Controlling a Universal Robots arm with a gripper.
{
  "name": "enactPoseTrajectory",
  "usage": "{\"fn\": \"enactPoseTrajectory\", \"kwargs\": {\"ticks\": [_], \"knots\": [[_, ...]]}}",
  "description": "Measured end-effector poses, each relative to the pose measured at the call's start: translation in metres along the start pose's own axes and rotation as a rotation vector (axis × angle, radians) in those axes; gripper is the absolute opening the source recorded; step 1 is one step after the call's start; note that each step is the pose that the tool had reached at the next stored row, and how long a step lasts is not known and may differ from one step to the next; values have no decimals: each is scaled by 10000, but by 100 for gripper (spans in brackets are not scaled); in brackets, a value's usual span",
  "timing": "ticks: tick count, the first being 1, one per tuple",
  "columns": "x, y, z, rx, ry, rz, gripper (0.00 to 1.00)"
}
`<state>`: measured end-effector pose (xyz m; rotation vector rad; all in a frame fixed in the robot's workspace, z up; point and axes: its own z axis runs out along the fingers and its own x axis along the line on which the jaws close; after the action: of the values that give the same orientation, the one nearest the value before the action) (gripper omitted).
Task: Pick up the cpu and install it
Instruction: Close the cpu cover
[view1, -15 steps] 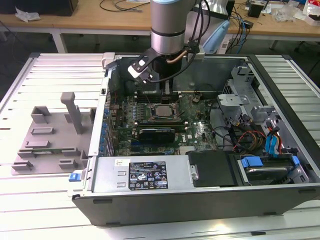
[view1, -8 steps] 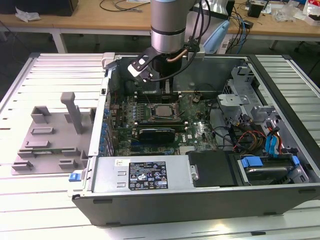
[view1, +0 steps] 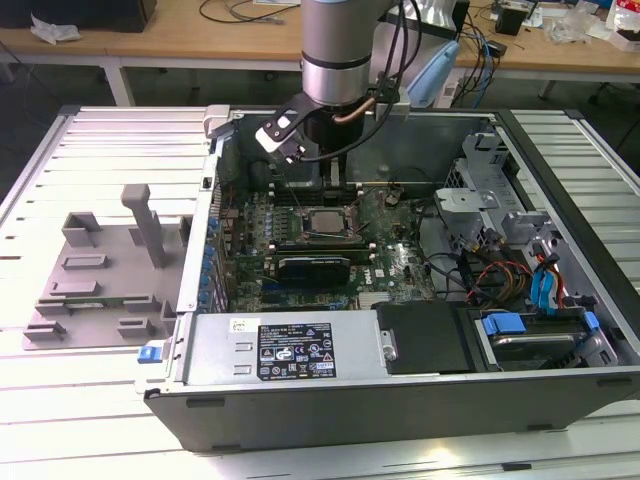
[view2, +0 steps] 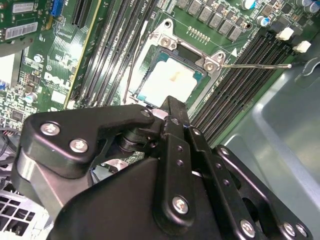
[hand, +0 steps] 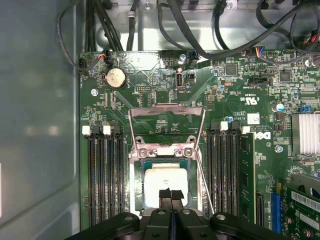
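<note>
Slatted table (view1: 60, 400), open computer case (view1: 400, 410) | arm (view1: 340, 40) upright, pointing down | gripper (hand: 170, 195) closed over socketed cpu (hand: 155, 182)

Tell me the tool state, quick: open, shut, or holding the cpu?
Tool: shut, fingertips together, holding nothing. The cpu lies in its socket below them.

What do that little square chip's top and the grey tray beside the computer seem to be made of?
The cpu looks metal-topped: pale and silvery, glaring bright under the light in the first wrist view. The grey tray looks like moulded plastic: uniform matt grey, no shine, with blocky raised shapes and an upright post. Painted metal can't be ruled out.
</note>
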<state>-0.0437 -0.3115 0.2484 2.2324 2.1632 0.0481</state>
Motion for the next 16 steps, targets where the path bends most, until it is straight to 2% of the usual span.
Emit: {"fn": "enactPoseTrajectory", "kwargs": {"ticks": [1,3,4,6,13,16], "knots": [[0,2,-37,0,1,0,11],[0,3,-66,-1,-1,0,11],[5,3,-77,-1,-28,0,11],[8,2,-82,-1,-56,-2,11],[10,3,-96,-2,-61,-3,11],[10,4,-124,-2,-62,-2,11]]}}
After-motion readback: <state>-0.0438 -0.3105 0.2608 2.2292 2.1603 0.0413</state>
